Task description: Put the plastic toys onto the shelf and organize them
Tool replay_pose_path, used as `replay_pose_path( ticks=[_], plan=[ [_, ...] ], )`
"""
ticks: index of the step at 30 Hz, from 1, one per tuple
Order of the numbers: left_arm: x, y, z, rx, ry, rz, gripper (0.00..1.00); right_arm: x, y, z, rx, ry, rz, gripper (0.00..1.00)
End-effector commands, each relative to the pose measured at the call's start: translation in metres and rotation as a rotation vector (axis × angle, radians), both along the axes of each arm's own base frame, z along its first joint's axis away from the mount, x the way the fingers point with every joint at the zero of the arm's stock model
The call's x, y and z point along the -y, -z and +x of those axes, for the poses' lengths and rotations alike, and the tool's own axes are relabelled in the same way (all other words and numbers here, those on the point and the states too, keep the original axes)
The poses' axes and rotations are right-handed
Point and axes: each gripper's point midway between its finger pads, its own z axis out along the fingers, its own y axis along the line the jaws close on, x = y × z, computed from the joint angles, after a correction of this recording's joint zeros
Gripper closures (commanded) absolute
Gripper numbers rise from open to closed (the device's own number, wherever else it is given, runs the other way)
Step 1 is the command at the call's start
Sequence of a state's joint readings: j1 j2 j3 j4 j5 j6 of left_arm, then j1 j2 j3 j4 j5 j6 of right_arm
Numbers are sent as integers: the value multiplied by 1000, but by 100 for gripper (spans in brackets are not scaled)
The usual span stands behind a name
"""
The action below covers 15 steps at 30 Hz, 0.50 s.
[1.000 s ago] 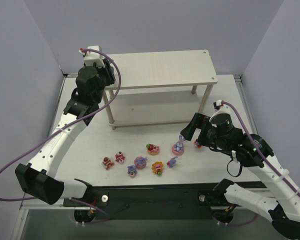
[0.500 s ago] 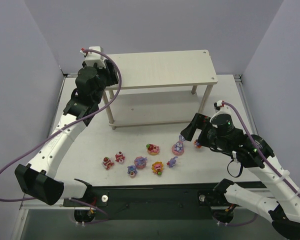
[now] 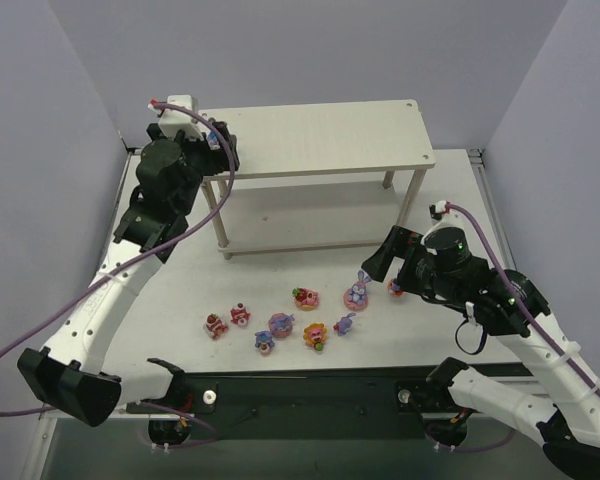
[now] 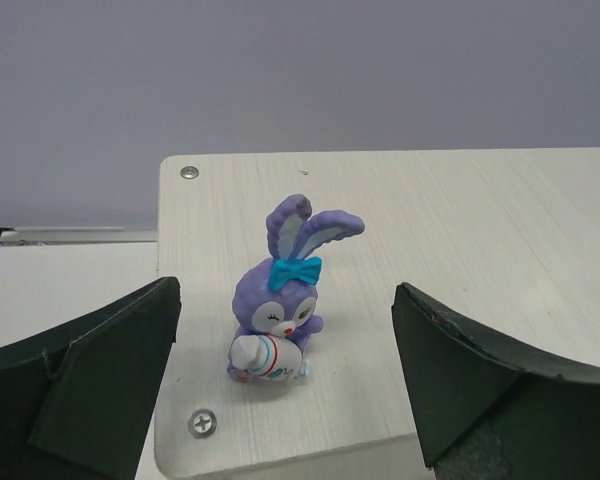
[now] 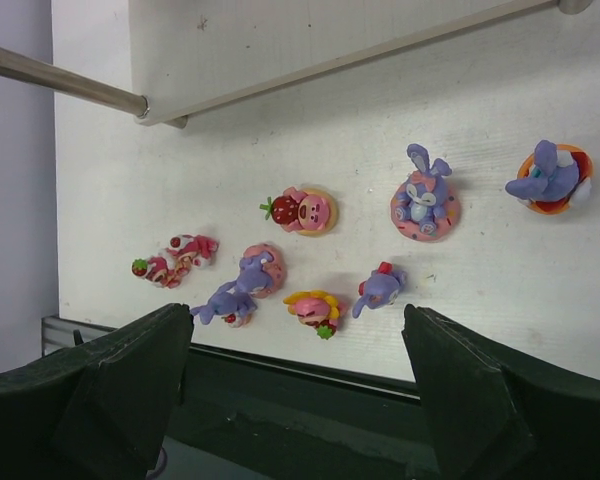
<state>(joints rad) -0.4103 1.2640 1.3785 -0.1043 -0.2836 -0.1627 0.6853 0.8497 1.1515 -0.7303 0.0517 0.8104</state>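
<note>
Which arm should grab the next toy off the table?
Right. The right tool hovers open beside the bunny on a pink base; the left tool is up at the shelf top, open around a purple bunny standing there.

Work area surroundings: table and enclosure walls.
From my remote station I see a white table (image 3: 180, 300) enclosed on three sides by plain lavender-grey walls: back wall (image 3: 310, 50), left wall (image 3: 40, 150) and right wall (image 3: 570, 120). A black strip (image 3: 310, 385) runs along the table's near edge. In the right wrist view it lies just below the white surface. In the left wrist view the back wall fills the upper third.
</note>
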Motion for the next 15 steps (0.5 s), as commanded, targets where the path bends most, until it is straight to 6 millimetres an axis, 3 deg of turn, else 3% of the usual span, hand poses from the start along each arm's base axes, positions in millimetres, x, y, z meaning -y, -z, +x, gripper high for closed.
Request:
replay_pose_path(
  ticks=[1, 2, 4, 5, 7, 8, 11, 12, 15],
  plan=[
    [-19, -48, -38, 104, -3, -38, 3, -2, 1, 3, -12, -15, -16, 9],
    [-26, -59, -53, 131, -8, -48, 3, -2, 1, 3, -11, -19, -19, 9],
    [-34, -53, -67, 113, -18, -41, 3, -3, 5, 5, -22, -25, -35, 8],
    [-42, -62, -83, 137, -26, -54, 3, -3, 8, 5, -28, -24, -38, 8],
    [-49, -47, -97, 102, -32, -45, 3, -3, 21, 4, -61, -30, -65, 8],
    [-54, -52, -112, 117, -25, -61, 3, -3, 28, 2, -83, -35, -74, 9],
    [-47, -22, -135, 30, 54, -78, 3, -6, 63, -4, -189, -61, -116, 10],
    [-37, 2, -141, -43, 116, -60, 3, -7, 78, -10, -237, -80, -132, 11],
    [-19, 39, -162, -162, 231, -102, 3, -11, 103, -19, -307, -133, -189, 15]
  ],
)
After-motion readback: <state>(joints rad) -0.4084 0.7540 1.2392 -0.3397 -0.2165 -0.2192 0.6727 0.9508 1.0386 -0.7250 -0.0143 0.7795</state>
